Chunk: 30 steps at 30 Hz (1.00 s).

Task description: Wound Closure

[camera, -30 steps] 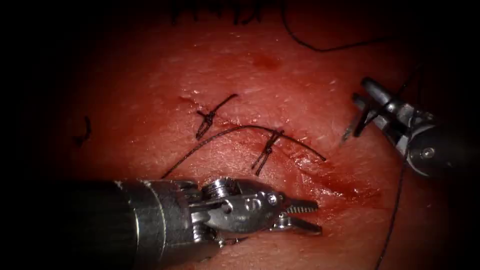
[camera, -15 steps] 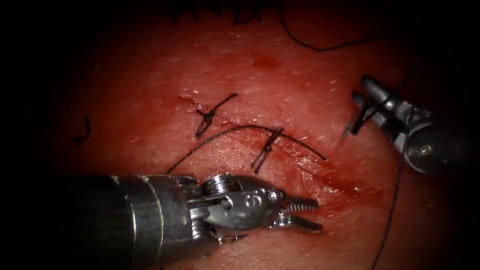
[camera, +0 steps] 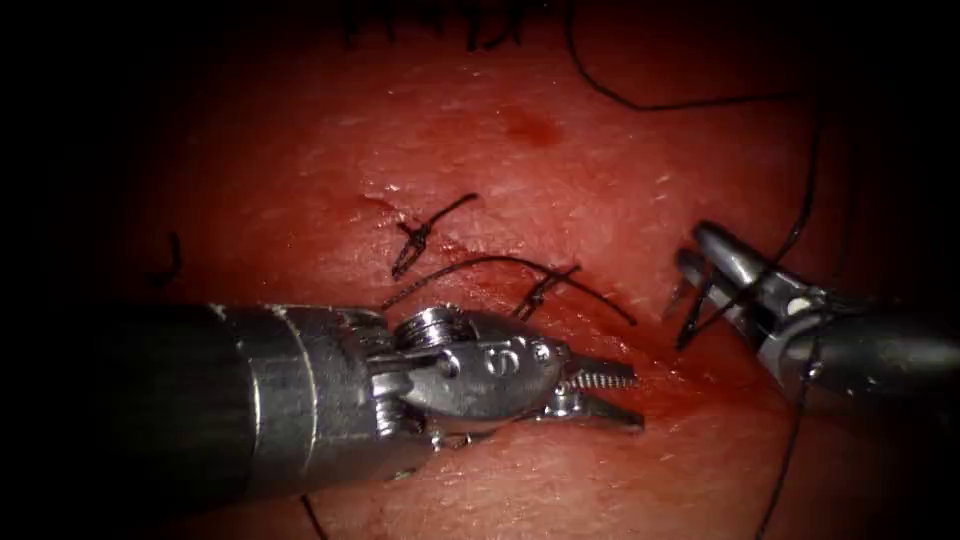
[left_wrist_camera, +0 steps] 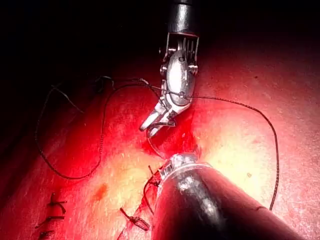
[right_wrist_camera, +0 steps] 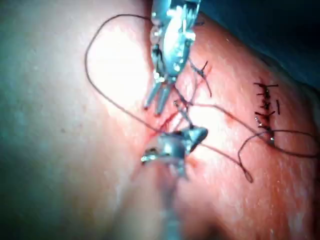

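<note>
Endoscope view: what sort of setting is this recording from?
Likely a bench suturing practice: the tissue bears a cut with knotted stitches. The right tool holds the needle clear of the tissue; the left tool is open, holding nothing.

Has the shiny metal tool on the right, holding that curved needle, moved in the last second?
Yes. The right arm's tool, jaws shut on the curved needle, has come down and slightly left, nearer the open end of the cut, measured against the knotted stitches.
</note>
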{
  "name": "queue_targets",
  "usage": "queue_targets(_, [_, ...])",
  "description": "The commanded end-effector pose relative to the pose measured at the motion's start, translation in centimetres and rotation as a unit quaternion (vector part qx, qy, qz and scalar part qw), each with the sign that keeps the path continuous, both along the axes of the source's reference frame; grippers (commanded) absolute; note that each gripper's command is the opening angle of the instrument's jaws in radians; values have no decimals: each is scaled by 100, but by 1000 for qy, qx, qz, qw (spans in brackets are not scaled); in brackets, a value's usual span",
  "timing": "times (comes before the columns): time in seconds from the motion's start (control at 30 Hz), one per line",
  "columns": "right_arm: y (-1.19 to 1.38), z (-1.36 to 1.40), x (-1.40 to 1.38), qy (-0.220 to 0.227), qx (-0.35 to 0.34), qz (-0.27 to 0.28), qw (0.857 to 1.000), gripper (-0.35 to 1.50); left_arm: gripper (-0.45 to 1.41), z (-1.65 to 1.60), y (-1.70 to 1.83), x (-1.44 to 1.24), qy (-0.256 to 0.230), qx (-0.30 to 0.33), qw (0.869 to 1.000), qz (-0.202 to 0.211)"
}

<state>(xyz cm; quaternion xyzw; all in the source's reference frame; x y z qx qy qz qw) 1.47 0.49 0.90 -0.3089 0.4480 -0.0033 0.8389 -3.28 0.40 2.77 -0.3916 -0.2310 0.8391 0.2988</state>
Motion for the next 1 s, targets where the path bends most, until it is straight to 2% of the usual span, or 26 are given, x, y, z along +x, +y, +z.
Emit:
queue_targets(0.03, [-10, 5, 6, 1, 1, -3, 1000, -35, -5, 7, 0, -5, 1, -3, 1000, 0])
queue_targets(0.2, [-28, 1, 8, -5, -2, -11, 1000, -35, -5, 18, -2, 1, 7, -9, 1000, -3])
queue_targets(0.57, [-62, -7, 15, -7, -10, -29, 999, -35, -7, 17, -4, 1, 10, -11, 1000, -3])
queue_targets(0.77, [-64, -13, 25, -11, -16, -36, 999, -35, -8, 17, -4, 0, 11, -13, 1000, -1])
queue_targets(1.0, [-66, -4, 28, -15, -15, -41, 999, -35, -13, 17, -4, 0, 12, -16, 1000, 1])
